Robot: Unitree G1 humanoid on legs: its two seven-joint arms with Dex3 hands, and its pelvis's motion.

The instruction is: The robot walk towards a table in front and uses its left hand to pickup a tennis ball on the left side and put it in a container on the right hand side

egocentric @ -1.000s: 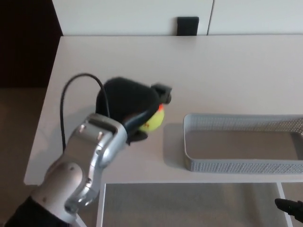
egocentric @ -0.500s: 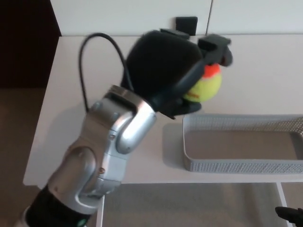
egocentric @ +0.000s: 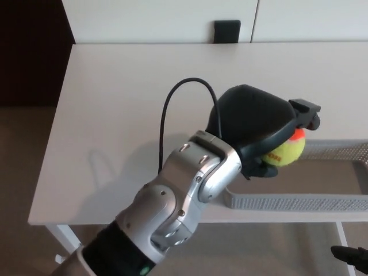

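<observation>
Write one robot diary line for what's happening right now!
left hand: shut on tennis ball | tennis ball: held over left end of container | release: not yet done

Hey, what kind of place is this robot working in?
Probably an office or lab: a plain white table, white panels behind it, a grey mesh tray, and the robot's left hand holding a ball.

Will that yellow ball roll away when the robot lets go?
Unlikely: the tennis ball is round, but it is held over the container. The container has a raised mesh wall that would probably stop it. It seems light, pinched in the left hand.
</observation>
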